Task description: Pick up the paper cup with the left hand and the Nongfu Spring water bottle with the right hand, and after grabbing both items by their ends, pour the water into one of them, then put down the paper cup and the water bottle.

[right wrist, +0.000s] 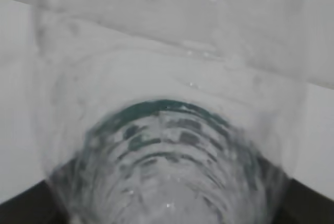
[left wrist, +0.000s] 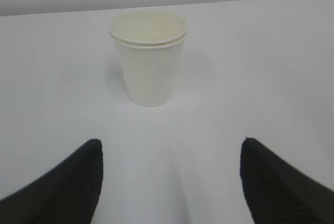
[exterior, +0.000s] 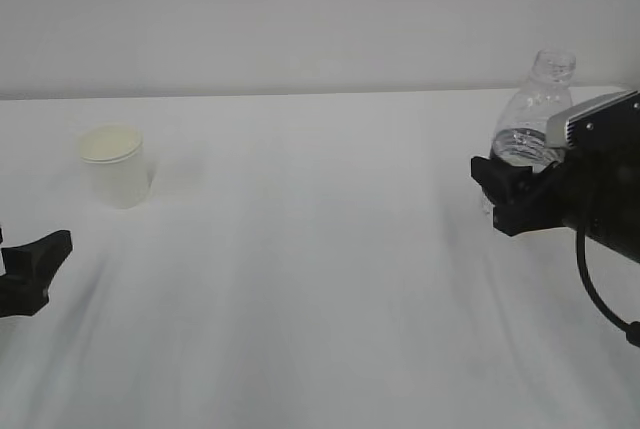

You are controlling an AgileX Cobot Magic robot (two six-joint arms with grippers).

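A white table (exterior: pixel 320 279) carries the paper cup (exterior: pixel 116 166).

Colours noted
White paper cup (left wrist: pixel 148 62), cream inside; clear ribbed bottle (exterior: pixel 533 114), dark green band; white bench (exterior: pixel 320 279); black pincers.

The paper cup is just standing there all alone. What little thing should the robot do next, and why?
Probably the left tool should slide forward until its open fingers sit on both sides of the paper cup. The cup stands upright on the white table, straight ahead and untouched, while the right tool is already around the water bottle.
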